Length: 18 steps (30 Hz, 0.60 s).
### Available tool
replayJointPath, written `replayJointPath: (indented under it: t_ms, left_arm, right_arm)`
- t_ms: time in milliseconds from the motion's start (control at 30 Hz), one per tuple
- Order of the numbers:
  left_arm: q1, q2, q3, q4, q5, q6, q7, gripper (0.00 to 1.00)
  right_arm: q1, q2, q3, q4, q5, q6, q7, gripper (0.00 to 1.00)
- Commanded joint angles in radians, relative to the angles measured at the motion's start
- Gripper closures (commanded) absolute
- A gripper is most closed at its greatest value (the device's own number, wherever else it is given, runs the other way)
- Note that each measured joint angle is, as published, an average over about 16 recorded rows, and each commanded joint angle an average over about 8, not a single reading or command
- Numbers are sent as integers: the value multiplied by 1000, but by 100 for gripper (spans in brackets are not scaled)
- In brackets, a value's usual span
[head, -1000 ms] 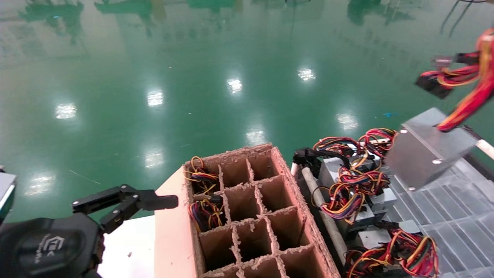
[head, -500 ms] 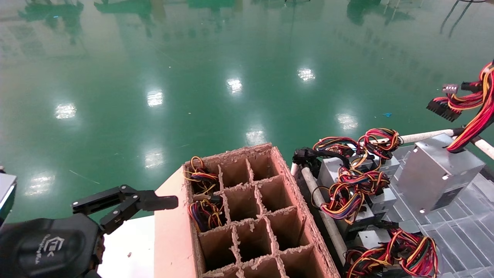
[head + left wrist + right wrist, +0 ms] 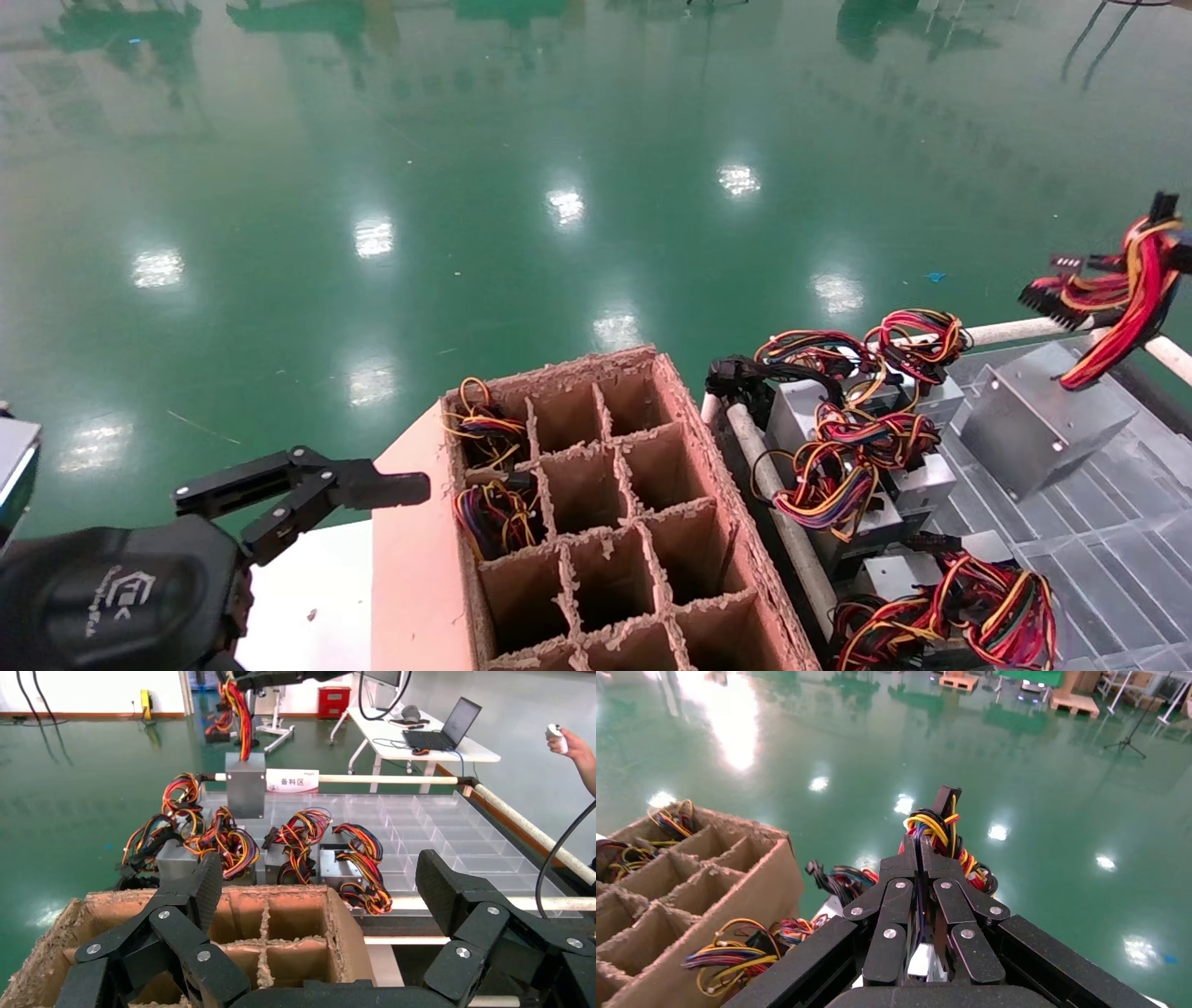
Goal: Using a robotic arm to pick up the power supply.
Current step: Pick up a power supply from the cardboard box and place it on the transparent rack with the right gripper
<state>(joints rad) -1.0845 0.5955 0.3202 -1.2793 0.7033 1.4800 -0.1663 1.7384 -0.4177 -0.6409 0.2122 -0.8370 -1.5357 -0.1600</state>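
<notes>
The power supply [image 3: 1043, 424], a silver-grey metal box, hangs tilted by its red, yellow and black wire bundle [image 3: 1122, 294] low over the clear tray's far right part. My right gripper [image 3: 920, 848] is shut on that wire bundle; in the left wrist view it shows far off at the top [image 3: 270, 678], with the box [image 3: 245, 794] dangling under it. My left gripper [image 3: 396, 486] is parked open at the lower left, beside the cardboard box, with nothing between its fingers [image 3: 208, 885].
A brown cardboard divider box [image 3: 708, 466] stands in the middle, wires in two of its left cells. Right of it, a clear compartment tray [image 3: 1099, 522] framed by white tubes [image 3: 782, 522] holds several more wired units [image 3: 857, 447]. A person's hand [image 3: 568, 741] shows at far right.
The power supply and its wire bundle have come down and moved away, from well above the tray to low over it. The left arm has not moved.
</notes>
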Motion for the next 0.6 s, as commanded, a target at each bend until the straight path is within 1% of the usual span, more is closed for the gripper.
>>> replayJointPath:
  t_ms: [33,400,600]
  left_arm:
    - [0,0,0,0,0,0,0,7]
    - [0,0,0,0,0,0,0,7]
    - [0,0,1,0,0,0,0,7]
  right_arm:
    - [0,-14,-4,-23,-6,5,-16,100]
    - [-1,-91,-13,-127,-23,59,-86,100]
    - [-8,-117,-8,-172,-15,79,-100,100]
